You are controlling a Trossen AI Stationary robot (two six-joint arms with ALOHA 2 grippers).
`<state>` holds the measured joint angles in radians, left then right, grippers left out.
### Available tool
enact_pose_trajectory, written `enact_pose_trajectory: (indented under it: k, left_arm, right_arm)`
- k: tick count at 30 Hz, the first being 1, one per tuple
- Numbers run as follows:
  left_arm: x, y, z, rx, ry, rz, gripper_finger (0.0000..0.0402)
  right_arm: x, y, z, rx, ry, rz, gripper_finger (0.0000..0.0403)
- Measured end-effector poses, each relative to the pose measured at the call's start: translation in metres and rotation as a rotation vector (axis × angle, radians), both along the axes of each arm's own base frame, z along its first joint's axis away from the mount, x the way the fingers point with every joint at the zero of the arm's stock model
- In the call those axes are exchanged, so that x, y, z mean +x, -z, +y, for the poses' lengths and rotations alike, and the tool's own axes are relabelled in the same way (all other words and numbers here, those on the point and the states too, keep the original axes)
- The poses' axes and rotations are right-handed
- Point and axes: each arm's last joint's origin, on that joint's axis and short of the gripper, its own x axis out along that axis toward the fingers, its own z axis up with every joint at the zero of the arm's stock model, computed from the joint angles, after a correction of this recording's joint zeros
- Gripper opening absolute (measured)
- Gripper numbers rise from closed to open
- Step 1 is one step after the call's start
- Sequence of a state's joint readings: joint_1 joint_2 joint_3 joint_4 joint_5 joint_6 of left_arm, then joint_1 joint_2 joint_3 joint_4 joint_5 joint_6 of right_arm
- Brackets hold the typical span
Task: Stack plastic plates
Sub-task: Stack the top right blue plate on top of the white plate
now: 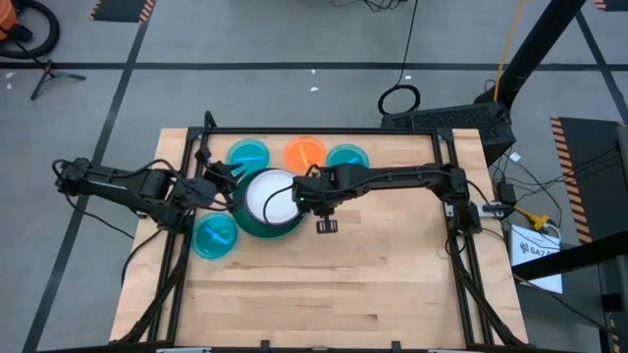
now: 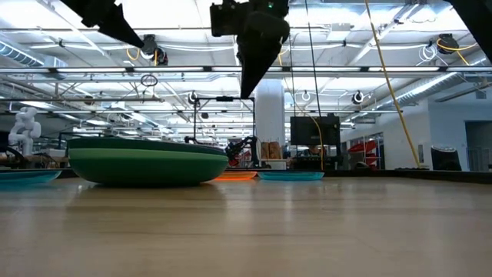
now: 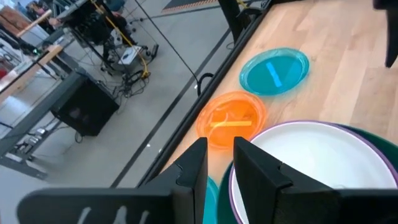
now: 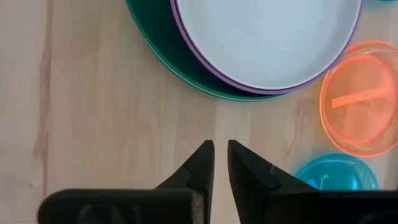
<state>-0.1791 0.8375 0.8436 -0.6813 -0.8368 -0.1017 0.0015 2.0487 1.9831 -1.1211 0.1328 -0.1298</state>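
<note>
A stack of plates (image 1: 267, 204) rests on the table: a white plate (image 4: 267, 37) on top, a purple rim (image 4: 186, 43) under it, and dark green (image 4: 158, 37) at the bottom. An orange plate (image 1: 305, 152) and three translucent blue plates (image 1: 247, 154) (image 1: 346, 157) (image 1: 214, 235) lie singly around it. My left gripper (image 1: 231, 178) hovers over the stack's far left rim, fingers nearly together, holding nothing. My right gripper (image 1: 327, 226) points down at bare table just right of the stack. It is shut, and the low view shows it (image 2: 246, 88) raised clear.
A black frame (image 1: 324, 131) runs along the table's far edge, just behind the small plates. In the low view the stack (image 2: 146, 160) stands left of centre, with bare wood in front of it. The table's near half (image 1: 334, 294) is bare wood.
</note>
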Motion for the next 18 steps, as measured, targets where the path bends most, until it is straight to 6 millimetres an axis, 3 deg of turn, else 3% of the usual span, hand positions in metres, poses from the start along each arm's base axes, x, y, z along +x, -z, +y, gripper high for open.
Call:
enact_pose_trajectory:
  k: [3,9,13,18]
  left_arm:
    - [-0.002,0.003,0.000,-0.022,-0.016,0.011,0.0085]
    - [-0.006,0.007,-0.004,-0.065,-0.023,0.022,0.0085]
    - [-0.007,0.007,-0.009,-0.086,-0.010,0.003,0.0085]
    - [-0.007,0.007,-0.012,-0.104,0.004,-0.011,0.0085]
  right_arm:
    - [0.001,0.005,0.000,-0.002,-0.013,-0.002,0.0038]
    - [-0.008,0.039,-0.008,-0.008,-0.023,-0.038,0.0038]
    - [-0.030,0.060,-0.022,-0.016,0.009,-0.093,0.0038]
    - [-0.063,0.072,-0.053,-0.043,0.082,-0.194,0.0038]
